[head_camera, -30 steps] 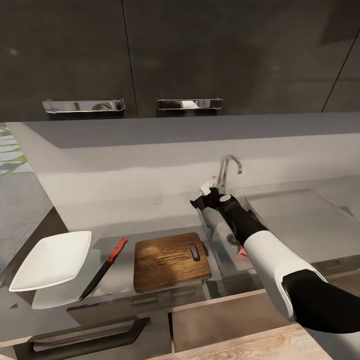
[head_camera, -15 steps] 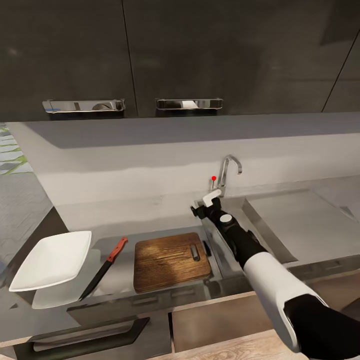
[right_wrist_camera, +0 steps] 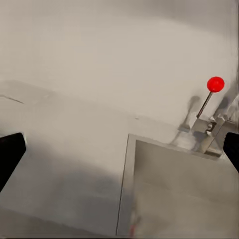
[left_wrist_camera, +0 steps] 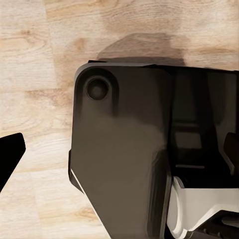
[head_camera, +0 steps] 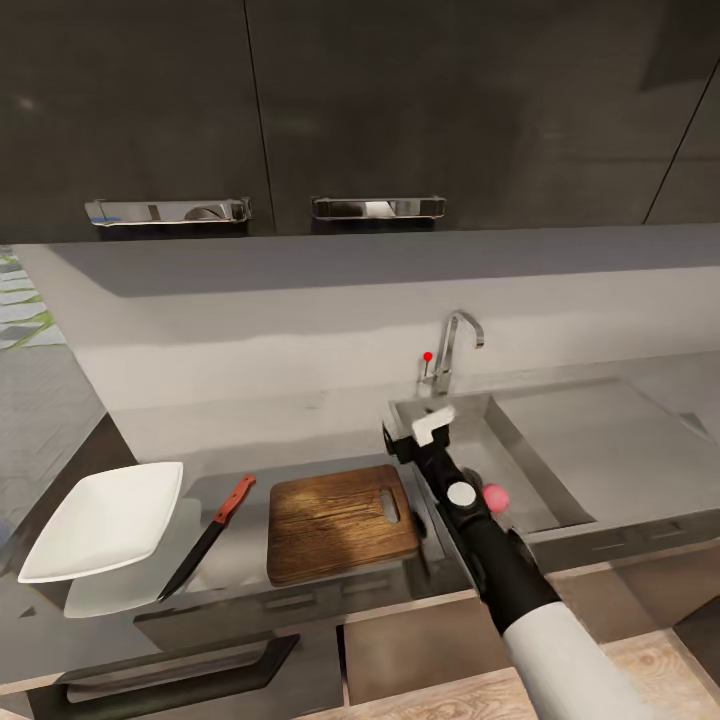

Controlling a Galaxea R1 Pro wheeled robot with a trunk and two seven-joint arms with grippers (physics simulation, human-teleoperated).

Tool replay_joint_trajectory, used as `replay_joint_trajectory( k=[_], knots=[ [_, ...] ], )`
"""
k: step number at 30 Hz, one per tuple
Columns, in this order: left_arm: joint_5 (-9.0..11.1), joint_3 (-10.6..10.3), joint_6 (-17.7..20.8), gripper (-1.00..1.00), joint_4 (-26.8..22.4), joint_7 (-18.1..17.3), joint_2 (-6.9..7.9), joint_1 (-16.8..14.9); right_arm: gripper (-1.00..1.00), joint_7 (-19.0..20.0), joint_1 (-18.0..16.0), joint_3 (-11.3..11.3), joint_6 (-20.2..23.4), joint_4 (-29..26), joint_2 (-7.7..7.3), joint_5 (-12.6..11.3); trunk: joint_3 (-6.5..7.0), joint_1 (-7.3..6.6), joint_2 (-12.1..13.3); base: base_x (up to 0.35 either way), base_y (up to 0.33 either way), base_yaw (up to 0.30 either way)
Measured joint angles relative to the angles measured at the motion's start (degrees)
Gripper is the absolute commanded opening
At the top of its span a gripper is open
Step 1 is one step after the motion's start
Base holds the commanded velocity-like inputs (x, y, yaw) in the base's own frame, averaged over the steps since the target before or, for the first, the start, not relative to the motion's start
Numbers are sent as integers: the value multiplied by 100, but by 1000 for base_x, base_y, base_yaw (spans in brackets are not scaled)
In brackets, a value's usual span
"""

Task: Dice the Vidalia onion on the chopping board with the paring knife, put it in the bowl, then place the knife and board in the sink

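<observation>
The Vidalia onion (head_camera: 495, 498), a small pinkish bulb, lies in the sink (head_camera: 500, 455) right beside my right forearm. My right gripper (head_camera: 412, 432) hovers over the basin's far-left corner, just beyond the chopping board (head_camera: 340, 520); in the right wrist view my right gripper (right_wrist_camera: 119, 149) is open with nothing between its fingers. The paring knife (head_camera: 210, 535) lies left of the board, and the white bowl (head_camera: 100, 520) sits further left on the countertop (head_camera: 250, 420). In the left wrist view a dark fingertip (left_wrist_camera: 10, 154) hangs over wooden floor.
The chrome tap (head_camera: 455, 345) and its red-tipped knob (head_camera: 428, 356) stand behind the basin; the knob (right_wrist_camera: 215, 83) also faces the right wrist camera. The drainboard (head_camera: 620, 450) stretches right. Dark wall cabinets (head_camera: 300, 110) hang above. My dark base (left_wrist_camera: 129, 154) is below the left wrist.
My right arm has drawn back from the tap toward the sink's far-left corner and dropped lower. The onion, hidden by the arm half a second ago, now shows beside it.
</observation>
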Motion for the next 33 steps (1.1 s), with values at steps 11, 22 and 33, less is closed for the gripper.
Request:
replay_joint_trajectory(
  k=[11,22,33],
  knots=[
    [5,0,0,100,0,0,1,0,100,9,1899,-4,138,-1897,-246,2,0,0,0,0,0,0],
    [15,2,8,100,-2,0,1,-1,100,13,2585,0,120,-2331,-287,1,1,4,1,-210,0,0],
    [15,0,7,100,0,1,1,-1,100,13,2630,-1,120,-2345,-288,1,1,4,1,-341,0,0]
  ],
)
